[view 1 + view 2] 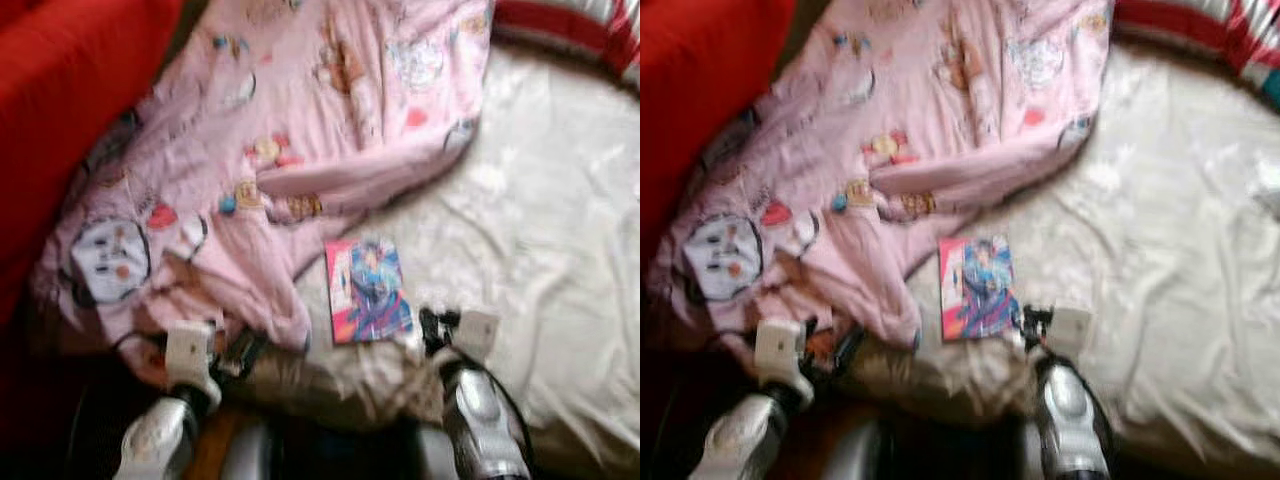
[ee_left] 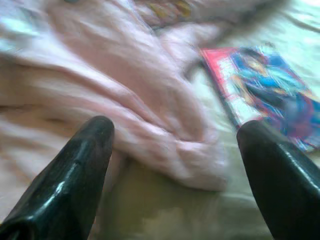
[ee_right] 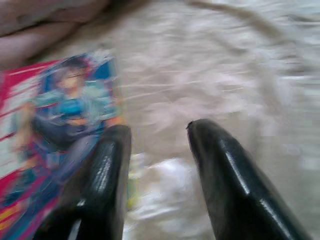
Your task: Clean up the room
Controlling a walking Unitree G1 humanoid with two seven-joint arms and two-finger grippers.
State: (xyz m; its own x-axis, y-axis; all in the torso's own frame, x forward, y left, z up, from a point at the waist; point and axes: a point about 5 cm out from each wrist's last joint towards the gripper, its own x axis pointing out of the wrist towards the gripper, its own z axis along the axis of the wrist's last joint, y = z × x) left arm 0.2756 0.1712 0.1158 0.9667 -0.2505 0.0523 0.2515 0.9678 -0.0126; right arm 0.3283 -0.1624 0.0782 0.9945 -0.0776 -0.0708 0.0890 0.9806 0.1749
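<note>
White bed sheet (image 1: 540, 230) spans the right; a rumpled pink blanket (image 1: 290, 150) with cartoon prints covers the left, beside something red (image 1: 60, 110). A comic book (image 1: 367, 290) lies flat on the sheet, touching the blanket's edge. Right gripper (image 3: 157, 145), fingers apart and empty, sits at the book's near right corner. Left gripper (image 2: 175, 145), spread wide and empty, faces the blanket fold, book beyond. All views blurred; cover art unreadable.

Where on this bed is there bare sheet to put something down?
The white sheet lies bare right of the comic book, up to the red-striped edge. The pink blanket crowds the left, and both grippers hover at the near edge.
</note>
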